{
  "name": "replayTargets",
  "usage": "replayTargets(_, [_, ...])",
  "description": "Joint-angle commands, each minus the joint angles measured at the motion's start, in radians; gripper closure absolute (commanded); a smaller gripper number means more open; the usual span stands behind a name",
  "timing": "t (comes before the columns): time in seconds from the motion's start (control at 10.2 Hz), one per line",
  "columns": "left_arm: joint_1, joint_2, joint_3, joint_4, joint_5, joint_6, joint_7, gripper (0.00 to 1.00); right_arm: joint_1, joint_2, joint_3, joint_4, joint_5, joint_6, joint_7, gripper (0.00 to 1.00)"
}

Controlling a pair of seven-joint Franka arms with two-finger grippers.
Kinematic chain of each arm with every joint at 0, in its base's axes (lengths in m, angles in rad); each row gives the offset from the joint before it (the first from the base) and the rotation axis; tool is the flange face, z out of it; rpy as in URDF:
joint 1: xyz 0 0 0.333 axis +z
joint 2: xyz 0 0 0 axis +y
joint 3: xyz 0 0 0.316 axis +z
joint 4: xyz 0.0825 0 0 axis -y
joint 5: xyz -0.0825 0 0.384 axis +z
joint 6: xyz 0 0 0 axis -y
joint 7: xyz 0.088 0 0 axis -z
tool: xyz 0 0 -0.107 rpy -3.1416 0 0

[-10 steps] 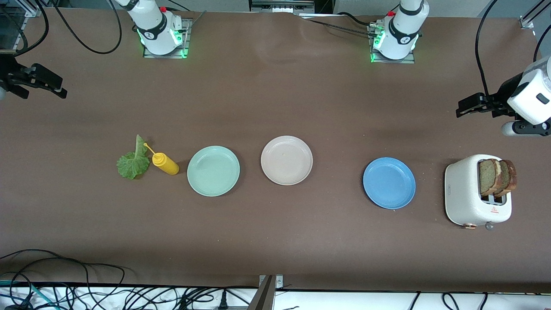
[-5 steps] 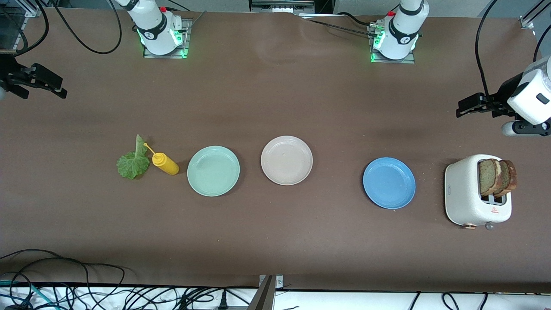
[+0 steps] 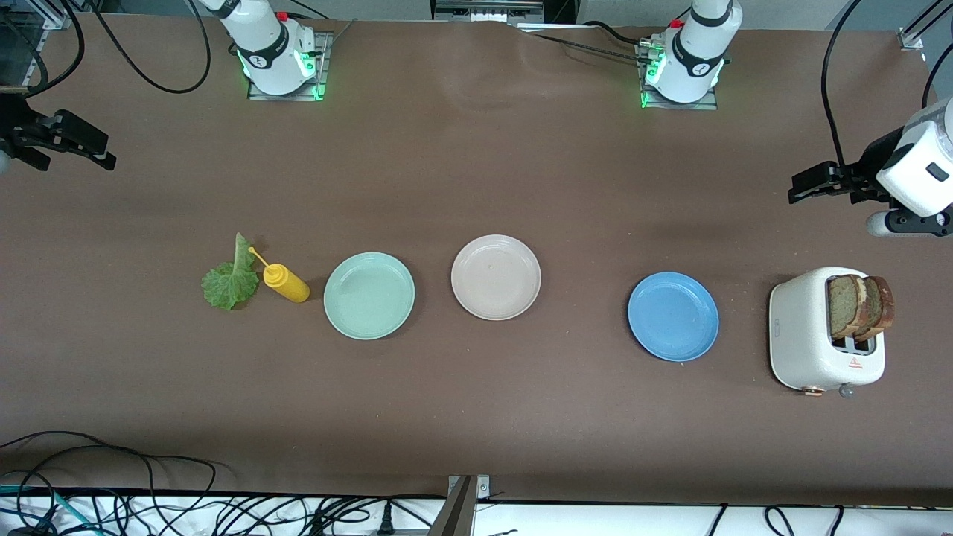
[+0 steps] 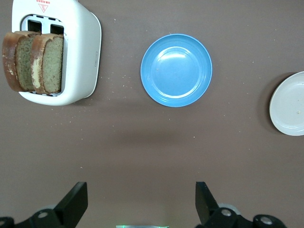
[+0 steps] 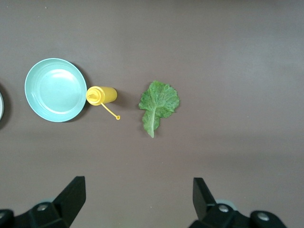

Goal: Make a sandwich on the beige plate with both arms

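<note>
The beige plate [image 3: 496, 277] lies bare at the table's middle; its rim also shows in the left wrist view [image 4: 289, 104]. Two bread slices [image 3: 860, 305] [image 4: 35, 61] stand upright in a white toaster [image 3: 808, 335] [image 4: 80, 47] at the left arm's end. A green lettuce leaf [image 3: 229, 279] [image 5: 158, 104] lies flat on the table toward the right arm's end. My left gripper [image 3: 800, 186] [image 4: 141, 194] hangs open and holds nothing, over bare table by the toaster. My right gripper [image 3: 108, 152] [image 5: 137, 187] is open too, over bare table apart from the lettuce.
A yellow squeeze bottle [image 3: 287, 283] [image 5: 102, 95] stands upright between the lettuce and a mint-green plate [image 3: 368, 295] [image 5: 56, 90]. A blue plate [image 3: 673, 316] [image 4: 176, 70] sits between the beige plate and the toaster. Cables hang along the table's near edge.
</note>
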Motion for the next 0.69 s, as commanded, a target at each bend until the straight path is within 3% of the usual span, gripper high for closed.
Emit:
replayTargets(0.0, [0.008,0.016,-0.001,0.029,-0.018,-0.004,0.025,0.0,-0.009,-0.005,0.003,0.017,0.016,-0.019,0.006,0.0])
replayTargets(0.59, [0.004,0.022,-0.001,0.049,-0.009,-0.004,0.023,0.0,-0.009,-0.005,0.003,0.017,0.016,-0.02,0.006,0.0])
